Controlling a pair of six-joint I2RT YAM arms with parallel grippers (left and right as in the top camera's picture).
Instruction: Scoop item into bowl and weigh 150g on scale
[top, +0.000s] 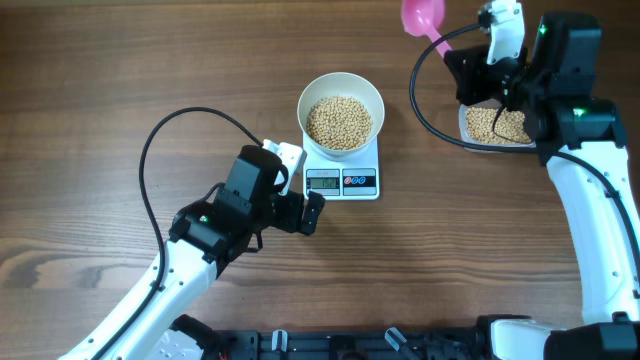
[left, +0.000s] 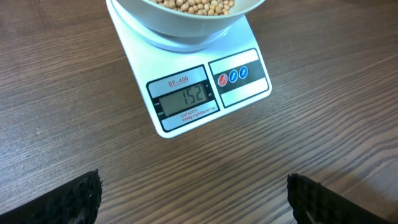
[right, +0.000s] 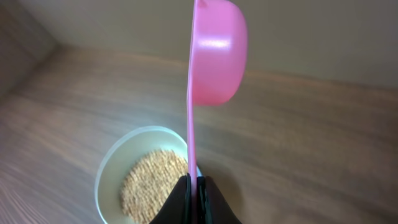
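The white bowl (top: 303, 100) stands on the white scale (top: 342, 182) and holds a heap of tan beans (top: 339, 121). In the left wrist view the scale's display (left: 185, 95) reads 152, below the bowl's wall (left: 180, 28). My left gripper (top: 305, 195) (left: 194, 186) hovers open just in front of the scale, with only bare table between its fingers. My right gripper (top: 470, 70) (right: 193, 186) is shut on the handle of a pink scoop (top: 420, 15) (right: 217, 53), which is raised on its side to the left of the tub.
A clear plastic tub (top: 465, 125) (right: 115, 168) with more beans (top: 497, 125) (right: 152, 183) sits at the right, under the right arm. Black cables loop over the wooden table beside both arms.
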